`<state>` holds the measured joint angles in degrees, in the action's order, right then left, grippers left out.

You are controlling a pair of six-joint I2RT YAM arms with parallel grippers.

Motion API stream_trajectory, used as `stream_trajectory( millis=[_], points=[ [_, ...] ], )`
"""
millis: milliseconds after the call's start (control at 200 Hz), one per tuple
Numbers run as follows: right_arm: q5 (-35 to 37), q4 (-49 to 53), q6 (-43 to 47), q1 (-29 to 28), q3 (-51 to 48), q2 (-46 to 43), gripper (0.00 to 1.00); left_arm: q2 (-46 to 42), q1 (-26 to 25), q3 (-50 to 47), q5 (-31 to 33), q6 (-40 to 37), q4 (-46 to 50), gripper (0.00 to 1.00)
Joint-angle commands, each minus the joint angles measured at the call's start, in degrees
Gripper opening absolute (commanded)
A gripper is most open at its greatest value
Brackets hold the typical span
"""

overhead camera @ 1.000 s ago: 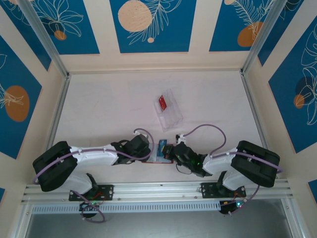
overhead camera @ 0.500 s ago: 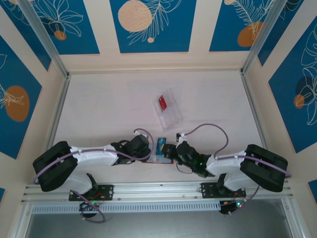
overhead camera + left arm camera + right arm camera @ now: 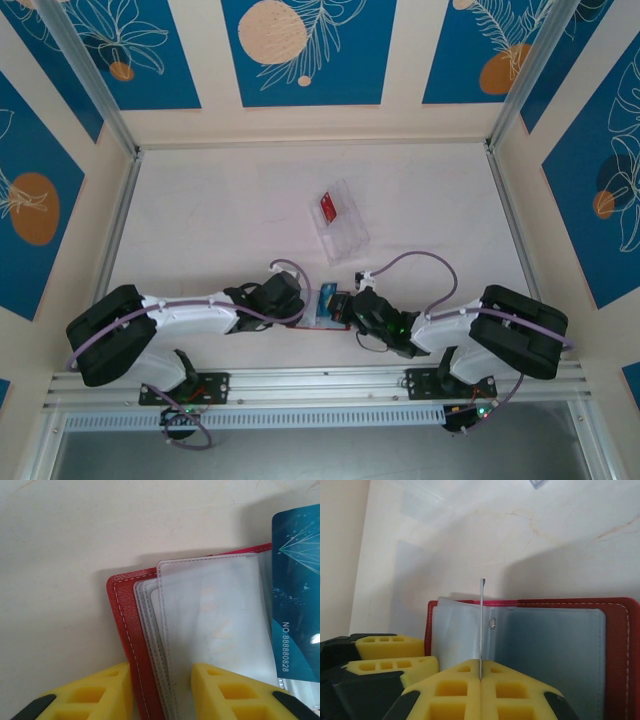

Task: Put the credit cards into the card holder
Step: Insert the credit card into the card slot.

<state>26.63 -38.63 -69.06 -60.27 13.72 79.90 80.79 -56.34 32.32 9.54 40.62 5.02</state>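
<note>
The red card holder [image 3: 125,605] lies open near the table's front edge [image 3: 322,318], its clear sleeves fanned up. My left gripper [image 3: 161,669] is part open over its left cover and a stack of sleeves, one yellow finger on each side. In the right wrist view the holder [image 3: 560,645] shows its grey-blue inside. My right gripper [image 3: 481,662] is shut on a blue credit card [image 3: 482,620], seen edge-on and upright over the holder's fold. In the left wrist view that blue card [image 3: 295,580] lies over the sleeves at the right. A red credit card [image 3: 326,207] lies in the tray.
A clear plastic compartment tray [image 3: 345,232] lies mid-table, beyond the holder. Both grippers [image 3: 303,308] [image 3: 345,305] crowd together at the holder, close to the front rail [image 3: 320,380]. Bare tabletop spreads left and right of the tray.
The right arm's elbow swung out to the right and came back, while its gripper stayed at the holder with the blue card. The left arm has not moved.
</note>
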Motion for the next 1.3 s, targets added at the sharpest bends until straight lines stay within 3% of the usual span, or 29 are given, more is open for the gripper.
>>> stream_trajectory(
  millis=[0,290,670,1295],
  points=[
    [1.72,-2.76,-1.47,-0.29,-0.62,2.13,0.00,2.53,-0.79,-2.85,-0.47,0.34,5.85,0.34],
    [0.21,-6.31,-2.64,0.06,-0.76,4.68,0.00,2.42,-0.79,-2.96,-0.31,0.36,5.90,0.34],
    [2.19,-0.35,-1.60,-0.28,-1.68,-3.57,0.00,2.52,-0.78,-3.40,-0.36,0.42,5.45,0.34],
    [-0.06,-6.54,-2.83,0.99,-1.58,2.69,0.00,2.61,-0.79,-3.18,-0.31,0.34,5.85,0.34]
  ],
)
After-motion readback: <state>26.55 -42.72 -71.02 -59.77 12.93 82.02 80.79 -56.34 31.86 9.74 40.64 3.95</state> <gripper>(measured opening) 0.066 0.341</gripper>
